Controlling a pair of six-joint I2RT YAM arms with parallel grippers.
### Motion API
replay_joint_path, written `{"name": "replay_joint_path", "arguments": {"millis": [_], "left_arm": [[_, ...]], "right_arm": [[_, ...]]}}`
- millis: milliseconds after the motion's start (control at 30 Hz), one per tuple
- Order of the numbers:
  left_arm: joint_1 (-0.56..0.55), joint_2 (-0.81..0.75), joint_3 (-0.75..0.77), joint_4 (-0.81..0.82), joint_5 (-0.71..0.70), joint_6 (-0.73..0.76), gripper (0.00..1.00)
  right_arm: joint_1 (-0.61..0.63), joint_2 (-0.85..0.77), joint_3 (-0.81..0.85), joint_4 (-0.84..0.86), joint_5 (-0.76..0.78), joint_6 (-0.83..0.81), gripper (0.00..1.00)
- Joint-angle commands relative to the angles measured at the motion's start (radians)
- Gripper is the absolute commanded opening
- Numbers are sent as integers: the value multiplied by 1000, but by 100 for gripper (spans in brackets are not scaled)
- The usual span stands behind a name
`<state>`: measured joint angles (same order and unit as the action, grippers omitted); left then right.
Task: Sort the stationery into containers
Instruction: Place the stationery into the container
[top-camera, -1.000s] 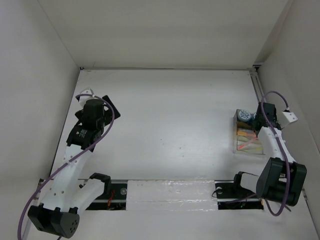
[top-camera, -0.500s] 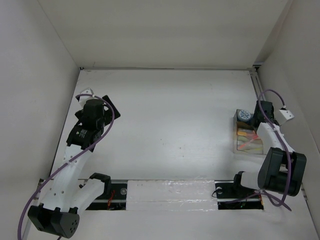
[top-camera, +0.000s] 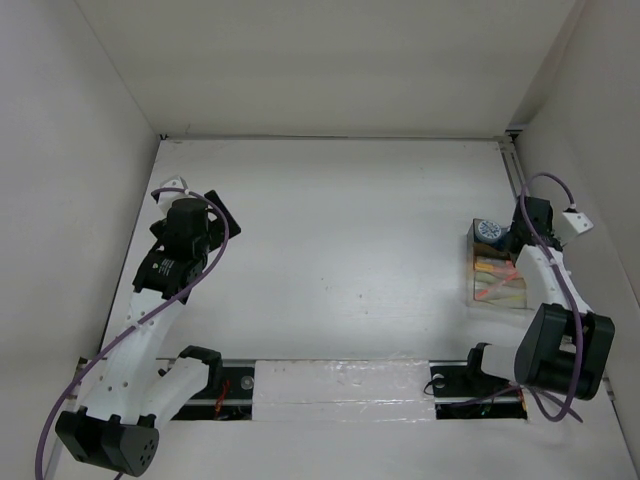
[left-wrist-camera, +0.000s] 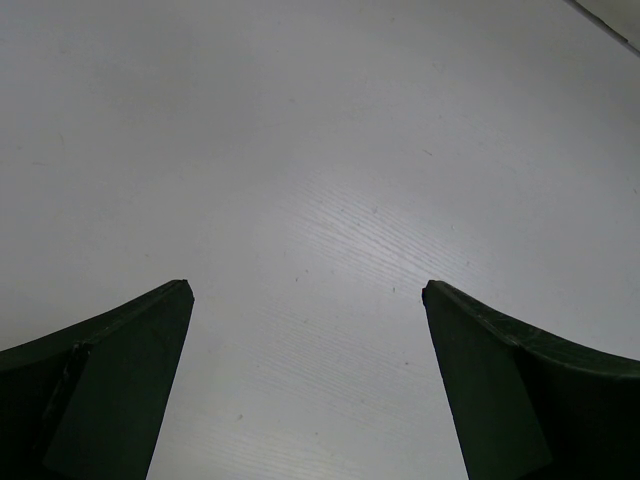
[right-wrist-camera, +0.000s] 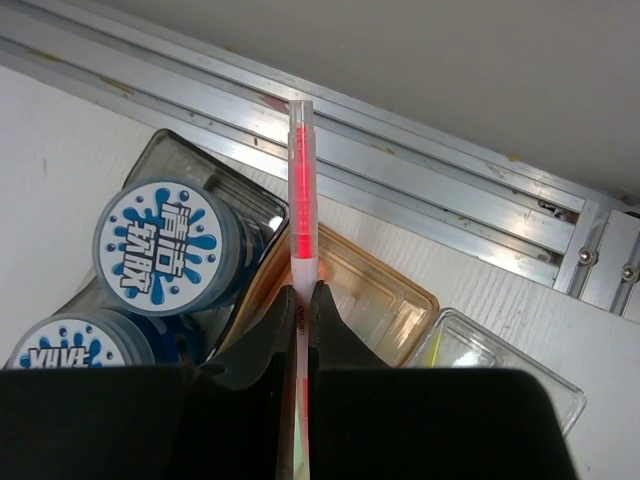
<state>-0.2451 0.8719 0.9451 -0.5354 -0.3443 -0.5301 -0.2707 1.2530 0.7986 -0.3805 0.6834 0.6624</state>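
Right now we log the right gripper (right-wrist-camera: 300, 300) clamped on a thin red-pink pen (right-wrist-camera: 301, 180), pinched near its lower part. The pen's long axis runs straight out from the jaws toward the aluminium rail (right-wrist-camera: 430, 195). From the wrist it lines up with the wall of the clear tray (right-wrist-camera: 385, 262) between the blue-and-white rolls (right-wrist-camera: 168, 245) and the tan compartment. We judge the drop needs the pen laid along that tan slot. Right arm folds close over the tray; left gripper (left-wrist-camera: 305, 292) gapes wide over the table (left-wrist-camera: 320, 150), well apart
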Motion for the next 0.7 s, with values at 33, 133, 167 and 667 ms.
{"name": "replay_joint_path", "arguments": {"millis": [33,133,167,667], "left_arm": [[-2,-16,20,25,-13,13,100],[-2,-25,20,25,-13,13,100],[-2,-25,20,25,-13,13,100],[-2,-25,20,25,-13,13,100]], "right_arm": [[14,40,14,51,5,-10,0],[14,68,25,42,5,-1,0],[14,68,36,23,24,8,0],[14,5,-28,-38,47,46,0]]}}
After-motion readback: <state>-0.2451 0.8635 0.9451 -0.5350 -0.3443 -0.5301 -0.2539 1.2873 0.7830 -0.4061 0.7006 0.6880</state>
